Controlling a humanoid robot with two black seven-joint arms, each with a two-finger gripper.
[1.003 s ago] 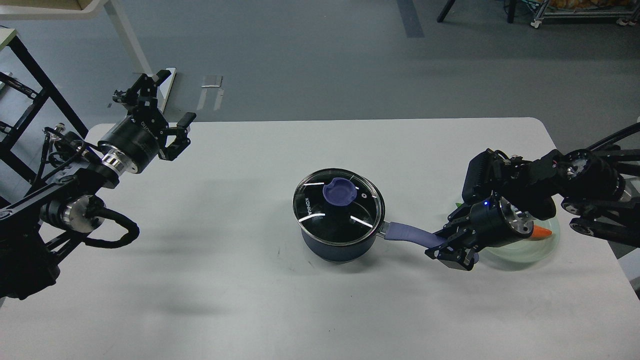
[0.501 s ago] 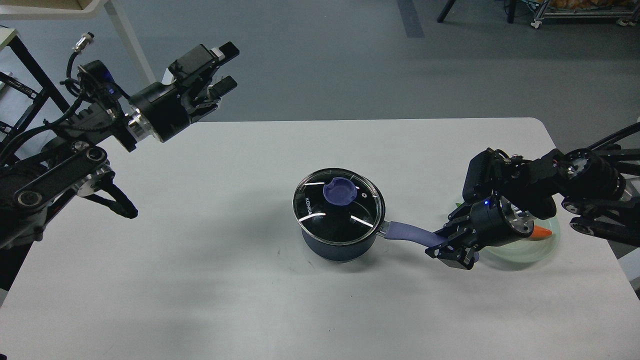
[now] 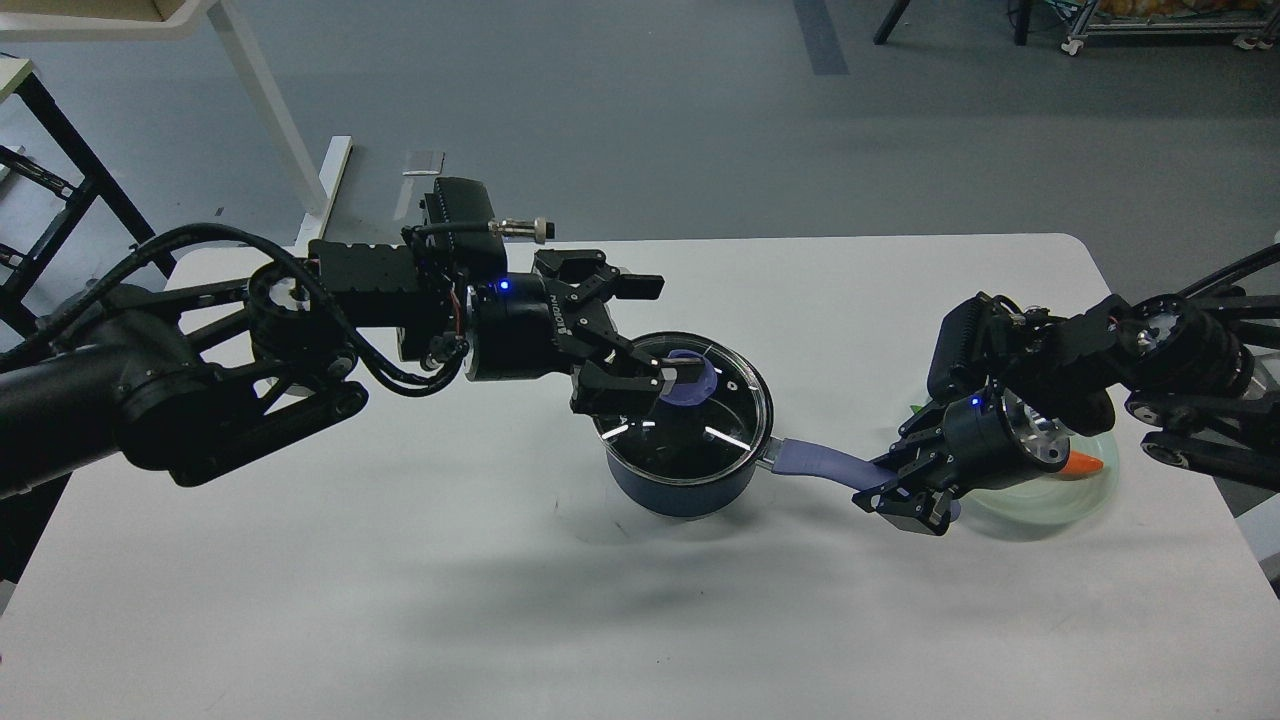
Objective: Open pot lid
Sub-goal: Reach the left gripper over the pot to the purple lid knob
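Left end effector: swung in from the counter's far-left edge, fingers spread above lid.
Right end effector: unmoved, pinching pot handle.
Meaning: knob grasp imminent.

The left arm is swinging in from the table's far left corner to the pot, its left claw now spread open at the lid, one finger lying across the purple knob
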